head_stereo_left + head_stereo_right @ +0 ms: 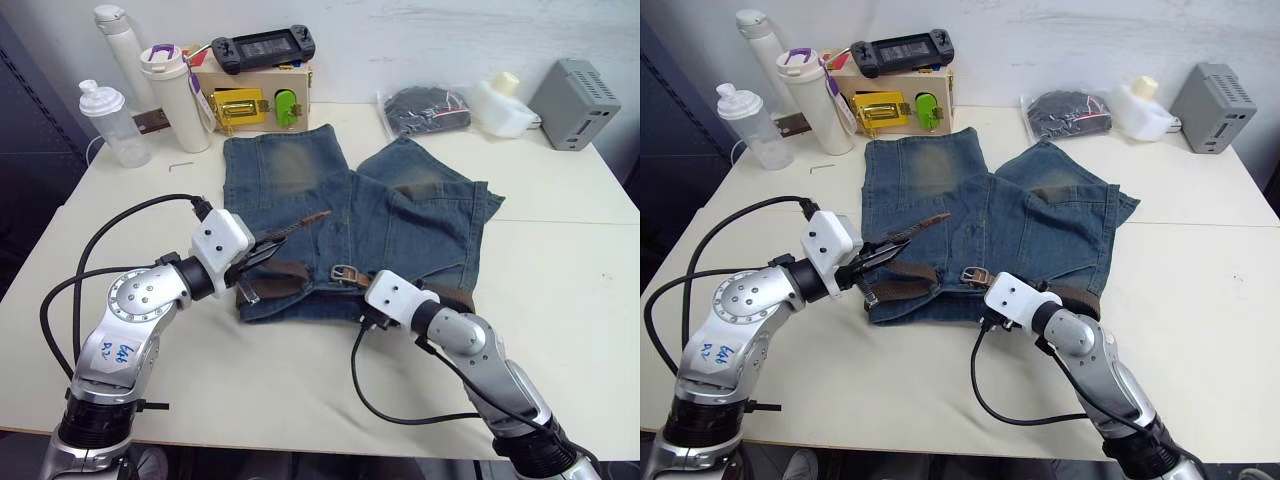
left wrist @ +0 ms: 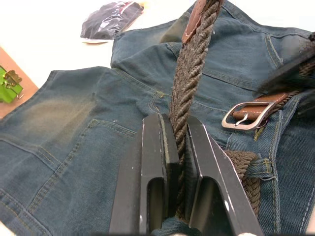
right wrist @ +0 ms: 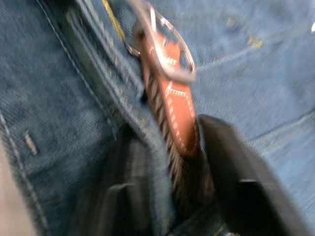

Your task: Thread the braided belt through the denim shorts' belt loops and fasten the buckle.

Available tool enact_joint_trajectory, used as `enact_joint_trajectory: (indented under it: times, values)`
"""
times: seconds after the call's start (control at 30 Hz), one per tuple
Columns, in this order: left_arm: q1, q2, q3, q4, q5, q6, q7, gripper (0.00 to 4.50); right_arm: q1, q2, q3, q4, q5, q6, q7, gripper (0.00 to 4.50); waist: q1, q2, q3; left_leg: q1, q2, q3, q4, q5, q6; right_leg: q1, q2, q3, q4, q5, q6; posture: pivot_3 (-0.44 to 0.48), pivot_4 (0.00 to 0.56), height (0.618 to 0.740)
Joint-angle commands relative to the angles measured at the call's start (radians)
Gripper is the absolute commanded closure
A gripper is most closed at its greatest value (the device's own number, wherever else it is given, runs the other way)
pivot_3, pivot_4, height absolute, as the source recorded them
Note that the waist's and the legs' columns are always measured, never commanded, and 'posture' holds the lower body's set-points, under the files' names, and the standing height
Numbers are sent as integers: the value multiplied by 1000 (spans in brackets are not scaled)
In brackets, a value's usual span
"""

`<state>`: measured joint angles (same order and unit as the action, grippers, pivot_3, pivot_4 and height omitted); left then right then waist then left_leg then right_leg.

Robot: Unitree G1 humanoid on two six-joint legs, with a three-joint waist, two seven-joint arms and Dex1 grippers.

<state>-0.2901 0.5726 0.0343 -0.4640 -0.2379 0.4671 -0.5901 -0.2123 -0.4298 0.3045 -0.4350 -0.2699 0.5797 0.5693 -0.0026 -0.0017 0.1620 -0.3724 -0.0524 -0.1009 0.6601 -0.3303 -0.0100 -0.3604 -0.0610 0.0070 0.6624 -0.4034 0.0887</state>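
Observation:
The denim shorts [image 1: 400, 215] lie flat on the table [image 1: 560, 290] with the waistband toward me. The braided belt [image 2: 197, 49] runs along that waistband and passes under a belt loop [image 2: 260, 167]. Its silver buckle [image 1: 347, 271] lies at the waistband's middle. My left gripper [image 1: 265, 240] is shut on the belt's free end, holding it raised off the denim, with the brown leather tip [image 1: 315, 215] pointing away from me. My right gripper [image 3: 179, 162] sits at the waistband just behind the buckle [image 3: 167, 49], its fingers still open but closing on the leather-backed belt and a fold of waistband.
Behind the shorts stand a clear bottle [image 1: 115, 125], a white tumbler [image 1: 170, 95], a wooden box [image 1: 250, 100] with a game controller [image 1: 262, 47], a black bag [image 1: 425, 110], a white jug [image 1: 500, 105] and a grey box [image 1: 575, 105]. A small hex key [image 1: 180, 167] lies at the left.

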Motion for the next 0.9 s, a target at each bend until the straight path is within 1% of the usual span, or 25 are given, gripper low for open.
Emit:
enact_joint_trajectory:
  times: [0.03, 0.07, 0.17, 0.3, 0.37, 0.57, 0.7, 0.9]
  values:
    - [8, 8, -11, -15, 14, -7, 3, 4500, -32, 32, -35, -77, 47, 109, 16, 4371, 0, 0, 0, 0, 0, 0, 0, 0, 0, 0, 0, 0, 0, 0, 0, 0, 150, 740]
    - [9, 12, -20, -9, 22, -8, 0, 4500, -44, 32, -36, -84, 50, 127, 19, 4486, 0, 0, 0, 0, 0, 0, 0, 0, 0, 0, 0, 0, 0, 0, 0, 0, 150, 740]
    - [10, 27, -53, 6, 43, 0, -12, 4500, -75, 38, -40, -103, 65, 180, 18, 4474, -2, 0, 0, 0, 0, 0, 0, 0, 0, -1, 0, 0, 0, 0, 0, 0, 150, 740]
    - [19, 61, -132, 36, 91, 43, -29, 4500, -111, 85, -68, -138, 109, 262, -4, 4474, -3, 0, 0, 0, 0, 0, -1, 0, 0, -1, 0, 0, 1, 0, 0, 0, 150, 740]
    - [16, 60, -155, 41, 99, 64, -31, 4500, -121, 103, -72, -153, 123, 301, -14, 4474, -4, 0, 0, 0, 0, 0, -1, 0, 0, -2, 0, 0, 1, 0, 0, 0, 150, 740]
    - [-48, 33, -182, 92, 134, 110, 9, 4500, -136, 123, -56, -203, 147, 367, -39, 4474, -2, 0, 0, 0, 0, 0, -1, 0, 0, -2, 0, 0, 2, 0, 0, 0, 150, 740]
    - [-98, -11, -182, 122, 152, 150, 48, 4500, -140, 123, -39, -221, 157, 391, -56, 4474, -2, 0, 0, 0, 0, 0, -1, 0, 0, -3, 0, 0, 3, 0, 0, 0, 150, 740]
    - [-111, -29, -222, 111, 170, 162, 37, 4500, -153, 116, -31, -227, 167, 404, -75, 4474, -7, 0, 0, -2, -1, 1, -1, 0, 0, -11, -1, 0, 15, 0, 0, 0, 150, 740]
